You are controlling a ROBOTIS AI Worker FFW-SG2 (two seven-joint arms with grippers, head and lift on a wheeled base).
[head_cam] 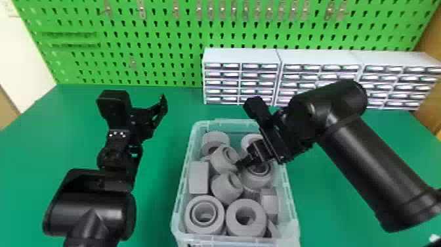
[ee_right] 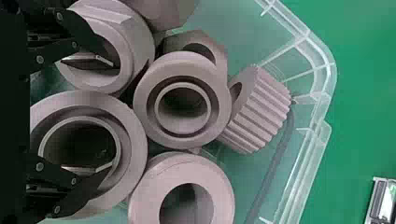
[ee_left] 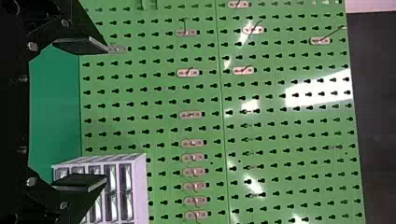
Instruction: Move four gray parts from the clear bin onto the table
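- The table [head_cam: 164, 138] is green and lies beneath the bin.
- The pegboard [head_cam: 170, 62] is bright green, upright along the table's far edge, with small metal hooks on it.
- The drawers [head_cam: 241, 56], three white units side by side, stand on the table against the pegboard, beyond the bin; the right arm [head_cam: 367, 164] passes partly in front of them.
- The bin [head_cam: 178, 200] is clear, sits on the table between the two arms, and holds the gray parts.
- The left gripper [head_cam: 163, 103] is above the table, to the left of the bin and apart from it. Its fingers [ee_left: 79, 182] are spread wide, with nothing between them.
- The right gripper [head_cam: 242, 164] is angled down into the bin, among the parts. Its fingers [ee_right: 84, 35] are spread, each tip over the opening of a different part; I cannot tell whether they touch.
- The gray parts are inside the bin, crowded together: two thick rings, one stepped [head_cam: 191, 218] and one plain [head_cam: 232, 216], lie side by side at the near end; a squarish one [head_cam: 198, 177] is by the left wall; a ribbed one [ee_right: 259, 112] is tilted beside a stepped ring.
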